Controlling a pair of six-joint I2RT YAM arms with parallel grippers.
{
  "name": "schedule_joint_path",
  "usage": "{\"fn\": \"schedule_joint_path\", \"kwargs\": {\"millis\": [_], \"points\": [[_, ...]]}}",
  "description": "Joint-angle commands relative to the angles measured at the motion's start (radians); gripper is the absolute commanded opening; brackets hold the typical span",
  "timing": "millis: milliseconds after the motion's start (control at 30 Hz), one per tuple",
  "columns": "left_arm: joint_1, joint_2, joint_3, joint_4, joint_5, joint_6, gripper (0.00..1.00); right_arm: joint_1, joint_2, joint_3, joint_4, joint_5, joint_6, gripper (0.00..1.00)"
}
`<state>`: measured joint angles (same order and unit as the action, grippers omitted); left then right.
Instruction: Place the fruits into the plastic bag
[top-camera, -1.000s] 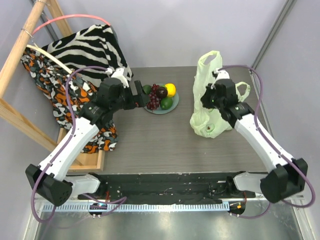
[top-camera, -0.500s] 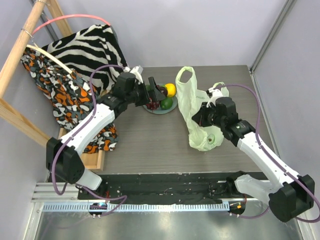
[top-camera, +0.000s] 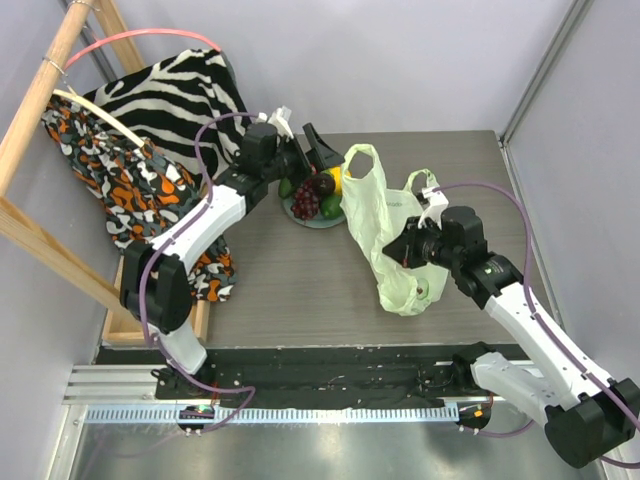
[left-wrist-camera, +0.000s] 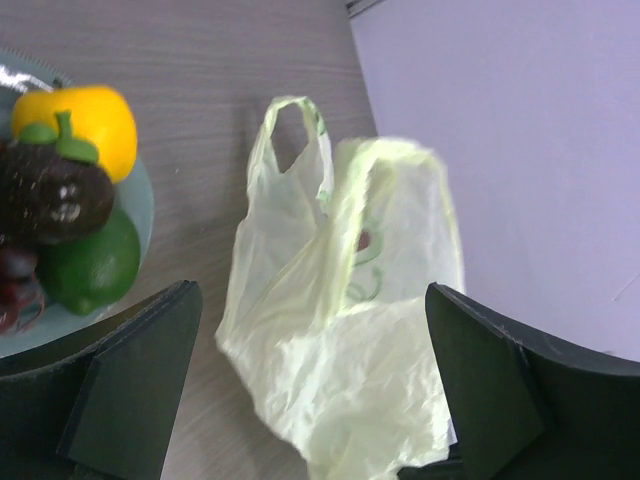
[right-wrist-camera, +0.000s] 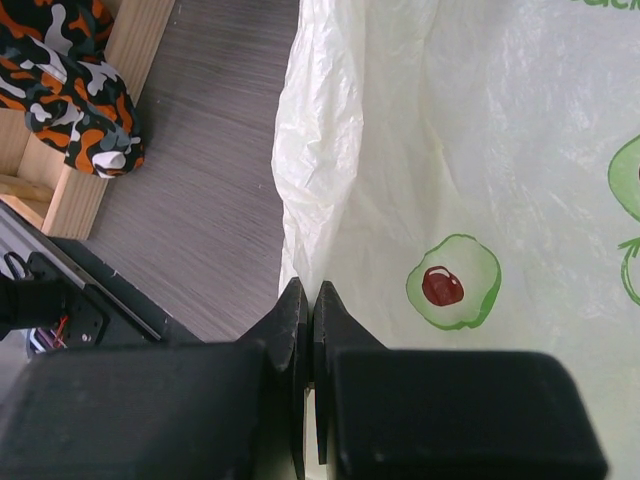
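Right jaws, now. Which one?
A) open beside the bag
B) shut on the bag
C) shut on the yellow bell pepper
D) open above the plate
B: the right wrist view shows the right jaws pinched together on the edge of the bag.

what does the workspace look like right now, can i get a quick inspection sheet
surface: grey wood-grain table, no spills seen
job's things: plastic bag beside the plate, handles up; yellow bell pepper, dark round fruit, lime, grapes and avocado all on the plate
clutter: nothing seen
grippers: left gripper open above the plate, holding nothing; right gripper with fingers shut on a fold of the plastic bag
cables: purple cable loops over each arm, off the table
surroundings: wooden frame left of the table, draped with a zebra cloth and an orange camouflage cloth; plain walls
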<state>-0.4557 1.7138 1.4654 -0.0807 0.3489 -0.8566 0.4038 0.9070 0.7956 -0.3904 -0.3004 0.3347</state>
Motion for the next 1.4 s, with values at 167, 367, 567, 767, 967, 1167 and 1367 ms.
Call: {"fn": "schedule_joint_path", "kwargs": {"millis": [167, 367, 567, 767, 967, 1167, 1367], "points": [[-0.001, 0.104, 0.107, 0.062, 0.044, 0.004, 1.00, 0.004, -0.020, -0.004, -0.014, -0.019, 0.006, 0.01], [-0.026, 0.155, 0.115, 0.076, 0.061, 0.013, 1.00, 0.004, 0.001, 0.004, -0.027, -0.039, -0.016, 0.01], [-0.040, 0.220, 0.210, 0.070, 0.116, 0.048, 0.93, 0.003, 0.018, 0.008, -0.050, -0.034, -0.026, 0.01], [-0.043, 0.233, 0.181, 0.022, 0.141, 0.074, 0.66, 0.004, 0.007, 0.002, -0.048, 0.009, -0.004, 0.01], [-0.043, 0.195, 0.148, 0.016, 0.176, 0.103, 0.38, 0.003, 0.006, -0.009, -0.022, 0.032, 0.029, 0.01], [-0.044, 0.135, 0.136, 0.002, 0.114, 0.136, 0.00, 0.004, 0.035, 0.060, -0.057, 0.132, 0.063, 0.25], [-0.077, 0.029, 0.115, 0.001, -0.013, 0.231, 0.00, 0.004, 0.070, 0.244, -0.125, 0.158, 0.130, 0.66]]}}
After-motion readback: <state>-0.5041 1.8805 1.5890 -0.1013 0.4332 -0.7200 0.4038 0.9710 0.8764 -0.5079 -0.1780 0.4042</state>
